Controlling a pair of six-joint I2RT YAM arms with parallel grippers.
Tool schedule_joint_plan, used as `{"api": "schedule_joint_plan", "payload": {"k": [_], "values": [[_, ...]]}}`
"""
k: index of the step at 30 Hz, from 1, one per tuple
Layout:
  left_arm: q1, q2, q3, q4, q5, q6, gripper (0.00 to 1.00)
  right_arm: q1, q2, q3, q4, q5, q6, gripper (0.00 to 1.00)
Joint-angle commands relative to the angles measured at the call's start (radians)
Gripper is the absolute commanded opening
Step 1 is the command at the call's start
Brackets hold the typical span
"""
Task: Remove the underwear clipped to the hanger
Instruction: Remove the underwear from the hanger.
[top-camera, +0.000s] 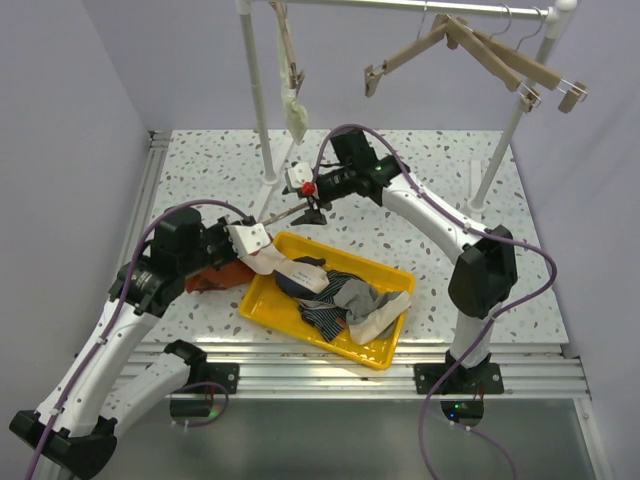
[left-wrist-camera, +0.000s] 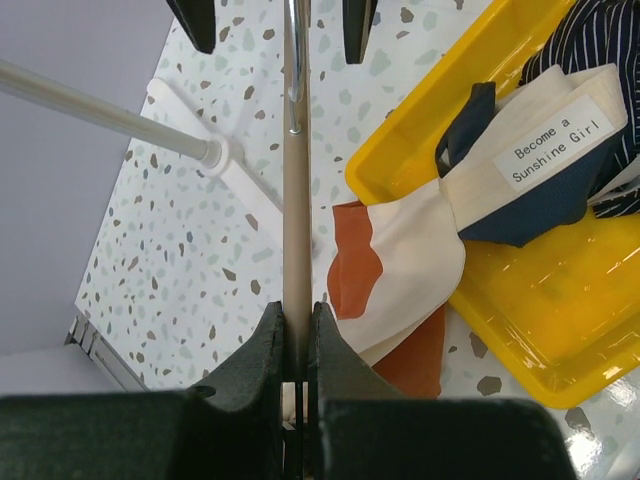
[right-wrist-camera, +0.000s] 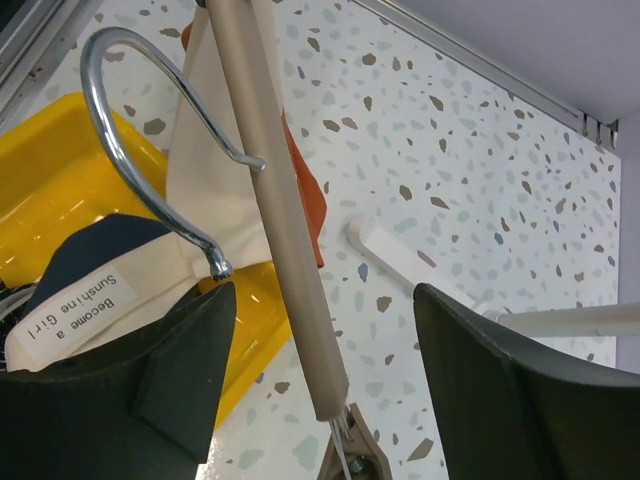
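While the left gripper (left-wrist-camera: 297, 335) clamps the hanger bar (left-wrist-camera: 296, 200), the right gripper (right-wrist-camera: 325, 350) gapes wide around its far end, away from the orange-red underwear (left-wrist-camera: 355, 265).

Glossy yellow plastic tray (top-camera: 262, 305) holding soft matt cloth underwear (top-camera: 340, 297). The hanger (right-wrist-camera: 280, 210) has a smooth beige bar, wood by the look, with a shiny chrome metal hook (right-wrist-camera: 140, 170). Speckled terrazzo-look table (top-camera: 400, 170), smooth.
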Motion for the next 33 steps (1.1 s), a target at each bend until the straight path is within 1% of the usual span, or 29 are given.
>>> {"api": "schedule_joint_plan", "payload": {"k": [1, 2, 4, 5, 7, 8, 9, 10, 11, 14, 17, 18, 19, 20, 21, 22, 23, 24, 25, 28, 29, 33], "values": [[0.005, -0.005, 0.014, 0.093, 0.047, -0.022, 0.00, 0.015, 0.003, 0.043, -0.029, -0.030, 0.015, 0.74], [0.005, -0.004, 0.015, 0.097, 0.053, -0.025, 0.00, 0.018, 0.006, 0.044, -0.035, -0.026, 0.008, 0.69], [0.005, -0.004, 0.015, 0.102, 0.056, -0.031, 0.00, 0.021, 0.010, 0.046, -0.043, -0.024, -0.005, 0.63], [0.005, -0.007, 0.014, 0.110, 0.061, -0.035, 0.00, 0.023, 0.012, 0.052, -0.051, -0.026, -0.012, 0.57], [0.007, -0.005, 0.012, 0.116, 0.064, -0.043, 0.00, 0.023, 0.027, 0.076, -0.087, -0.029, -0.034, 0.51], [0.005, -0.005, 0.012, 0.123, 0.070, -0.045, 0.00, 0.021, 0.033, 0.086, -0.098, -0.029, -0.037, 0.44], [0.005, -0.002, 0.012, 0.129, 0.073, -0.046, 0.00, 0.021, 0.038, 0.102, -0.120, -0.027, -0.052, 0.38], [0.005, -0.002, 0.011, 0.134, 0.075, -0.051, 0.00, 0.023, 0.043, 0.107, -0.127, -0.023, -0.060, 0.29], [0.005, 0.001, 0.009, 0.145, 0.078, -0.055, 0.00, 0.023, 0.041, 0.106, -0.123, -0.018, -0.060, 0.00], [0.005, 0.001, 0.003, 0.174, 0.072, -0.069, 0.00, 0.023, 0.029, 0.090, -0.109, -0.013, -0.075, 0.00], [0.005, -0.014, -0.011, 0.234, 0.047, -0.109, 0.00, 0.020, 0.024, 0.101, -0.150, 0.003, -0.126, 0.00], [0.005, -0.020, -0.014, 0.252, 0.039, -0.126, 0.05, 0.018, 0.021, 0.096, -0.150, 0.011, -0.131, 0.00], [0.005, -0.034, -0.015, 0.269, 0.029, -0.158, 0.26, 0.017, 0.020, 0.095, -0.150, 0.025, -0.132, 0.00], [0.005, -0.040, -0.015, 0.293, 0.016, -0.167, 0.37, 0.010, 0.014, 0.093, -0.149, 0.032, -0.131, 0.00], [0.005, -0.045, -0.011, 0.303, 0.015, -0.175, 0.52, 0.006, 0.013, 0.092, -0.152, 0.040, -0.129, 0.00], [0.005, -0.054, -0.008, 0.307, 0.015, -0.186, 0.80, 0.001, 0.013, 0.093, -0.155, 0.049, -0.131, 0.00], [0.005, -0.057, -0.005, 0.311, 0.019, -0.186, 0.89, -0.009, 0.013, 0.092, -0.158, 0.054, -0.129, 0.00], [0.005, -0.060, 0.001, 0.308, 0.021, -0.187, 0.92, -0.017, 0.013, 0.090, -0.169, 0.057, -0.132, 0.00], [0.005, -0.063, 0.005, 0.303, 0.022, -0.184, 0.94, -0.025, 0.012, 0.089, -0.170, 0.060, -0.134, 0.00], [0.005, -0.070, 0.012, 0.263, 0.036, -0.155, 0.94, -0.051, 0.000, 0.072, -0.184, 0.071, -0.166, 0.00], [0.005, -0.071, 0.009, 0.245, 0.047, -0.145, 0.94, -0.062, -0.005, 0.067, -0.192, 0.086, -0.201, 0.00], [0.005, -0.083, -0.037, 0.217, 0.052, -0.080, 0.94, -0.083, -0.039, 0.034, -0.200, 0.137, -0.267, 0.00]]}}
